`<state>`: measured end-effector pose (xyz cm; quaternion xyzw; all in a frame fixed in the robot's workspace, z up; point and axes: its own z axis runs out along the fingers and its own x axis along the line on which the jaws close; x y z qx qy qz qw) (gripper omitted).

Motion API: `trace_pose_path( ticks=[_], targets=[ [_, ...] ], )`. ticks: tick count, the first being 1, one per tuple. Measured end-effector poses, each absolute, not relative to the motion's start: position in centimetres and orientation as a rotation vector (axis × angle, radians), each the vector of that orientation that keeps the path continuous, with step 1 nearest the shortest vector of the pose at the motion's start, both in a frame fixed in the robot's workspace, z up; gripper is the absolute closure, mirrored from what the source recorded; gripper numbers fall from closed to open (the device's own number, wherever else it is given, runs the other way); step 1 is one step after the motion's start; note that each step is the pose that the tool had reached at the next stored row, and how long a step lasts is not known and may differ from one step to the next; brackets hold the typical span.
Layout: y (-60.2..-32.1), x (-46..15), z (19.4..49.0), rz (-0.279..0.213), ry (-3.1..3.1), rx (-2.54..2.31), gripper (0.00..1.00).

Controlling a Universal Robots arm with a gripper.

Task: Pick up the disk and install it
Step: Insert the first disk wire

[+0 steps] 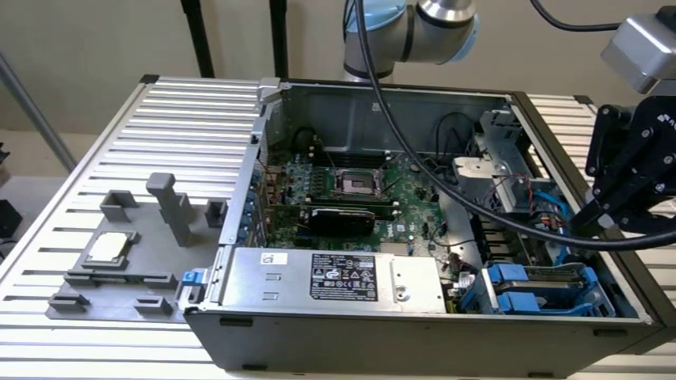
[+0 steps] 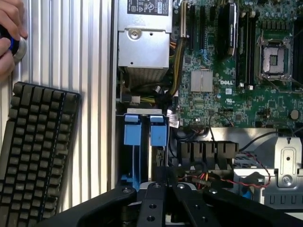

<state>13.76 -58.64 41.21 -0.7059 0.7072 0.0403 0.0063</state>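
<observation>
The disk (image 1: 541, 286) lies in the drive bay at the near corner of the open computer case (image 1: 423, 332), on the exterior view's right. Its bright blue rails and tabs (image 2: 144, 130) frame a strip of grey metal. My black gripper (image 1: 587, 226) hangs just above and behind that bay, at the case's side wall. In the wrist view its fingers (image 2: 161, 182) stand close together over the disk's lower end, shut, with nothing seen between them.
A silver power supply (image 1: 338, 277) with a black label sits beside the bay, the motherboard (image 1: 349, 190) behind it. A grey fixture holding a small square chip (image 1: 109, 247) stands on the slatted table. A keyboard (image 2: 35, 151) and a person's hand (image 2: 9, 38) lie outside the case.
</observation>
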Motion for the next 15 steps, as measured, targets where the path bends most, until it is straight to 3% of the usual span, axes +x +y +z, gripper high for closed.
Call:
trace_pose_path(
  ticks=[15],
  targets=[
    [-57.4,14.7,39.2,0.126,2.212,-2.209,0.87]
  ],
)
